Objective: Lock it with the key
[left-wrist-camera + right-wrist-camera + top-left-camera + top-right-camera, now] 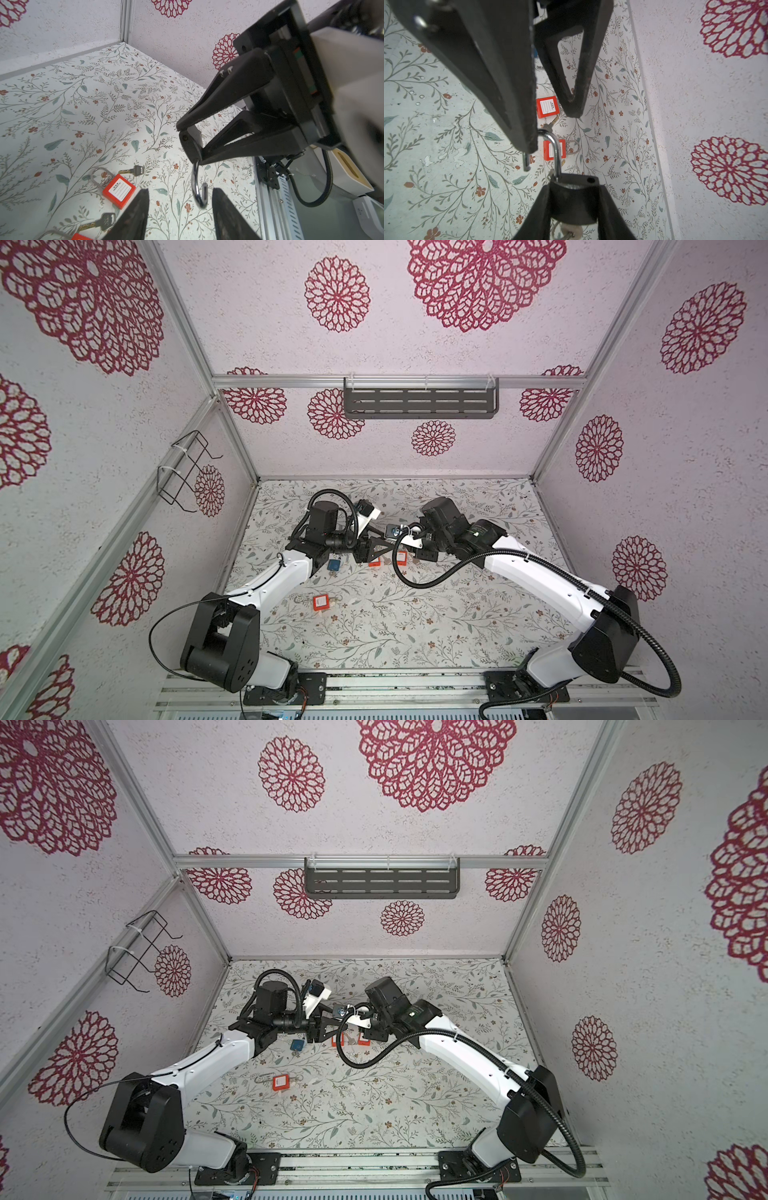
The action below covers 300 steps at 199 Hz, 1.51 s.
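My right gripper (574,188) is shut on the body of a black padlock (574,201), held above the floral table. Its steel shackle (555,149) stands open, the free end clear of the body. A metal ring and a pale tag (572,230) show under the body. Whether the key sits in the lock I cannot tell. My left gripper (180,194) is open, one finger on each side of the shackle (197,187) without pinching it. In both top views the two grippers meet at the padlock (392,531) (341,1012) over the far middle of the table.
Red padlocks (119,190) (81,236) and loose keys (133,170) (99,223) lie on the table under the grippers. Another red padlock (321,602) and a blue one (333,565) lie nearer the left arm. Walls enclose three sides.
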Motion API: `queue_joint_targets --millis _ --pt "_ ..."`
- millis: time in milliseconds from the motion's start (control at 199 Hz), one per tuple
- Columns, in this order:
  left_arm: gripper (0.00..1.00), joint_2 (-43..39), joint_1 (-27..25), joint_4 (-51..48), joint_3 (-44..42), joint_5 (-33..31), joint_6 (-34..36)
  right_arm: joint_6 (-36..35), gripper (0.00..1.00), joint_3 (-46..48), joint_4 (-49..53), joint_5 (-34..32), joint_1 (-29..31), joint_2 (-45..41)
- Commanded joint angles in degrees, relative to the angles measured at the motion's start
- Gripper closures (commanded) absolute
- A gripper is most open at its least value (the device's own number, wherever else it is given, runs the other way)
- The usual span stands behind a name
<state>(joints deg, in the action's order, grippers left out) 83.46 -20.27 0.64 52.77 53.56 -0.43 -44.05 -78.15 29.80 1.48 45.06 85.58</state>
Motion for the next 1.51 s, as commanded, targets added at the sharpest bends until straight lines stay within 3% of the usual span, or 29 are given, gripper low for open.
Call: queue_joint_targets --millis 0,216,488,588,654,724,830,1338,1504 --pt "0.55 0.99 -0.33 1.80 1.89 2.28 -0.92 -1.15 0.80 -0.24 -2.94 -0.90 0.34 -2.15" --pt "0.66 2.02 -0.62 1.99 2.86 3.72 -1.69 -1.43 0.80 0.55 -3.78 -1.30 0.61 -2.52" --pt "0.89 2.80 -0.82 1.73 3.39 5.76 -1.67 -1.47 0.80 1.22 -4.07 -1.48 0.65 -2.96" --pt "0.88 2.93 -0.81 1.62 3.43 6.12 -1.64 -1.48 0.80 1.33 -4.43 -1.87 0.72 -3.14" --pt "0.74 2.85 -0.75 1.05 3.48 5.17 -1.58 -1.52 0.80 1.42 -4.58 -2.39 0.72 -3.23" --pt "0.66 2.68 -0.82 0.19 3.48 4.61 -1.03 -1.52 0.80 1.43 -4.58 -2.45 0.70 -3.32" --pt "0.64 2.36 -0.85 -0.51 3.39 3.64 -0.08 -1.47 0.80 1.53 -4.83 -2.53 0.70 -3.58" --pt "0.85 3.56 -1.41 -2.55 5.05 4.35 0.56 -1.12 0.80 1.85 -5.76 -2.24 0.96 -3.59" --pt "0.99 3.73 -1.45 -3.03 5.38 5.15 1.04 -1.47 0.74 2.59 -6.66 -2.72 0.98 -4.00"
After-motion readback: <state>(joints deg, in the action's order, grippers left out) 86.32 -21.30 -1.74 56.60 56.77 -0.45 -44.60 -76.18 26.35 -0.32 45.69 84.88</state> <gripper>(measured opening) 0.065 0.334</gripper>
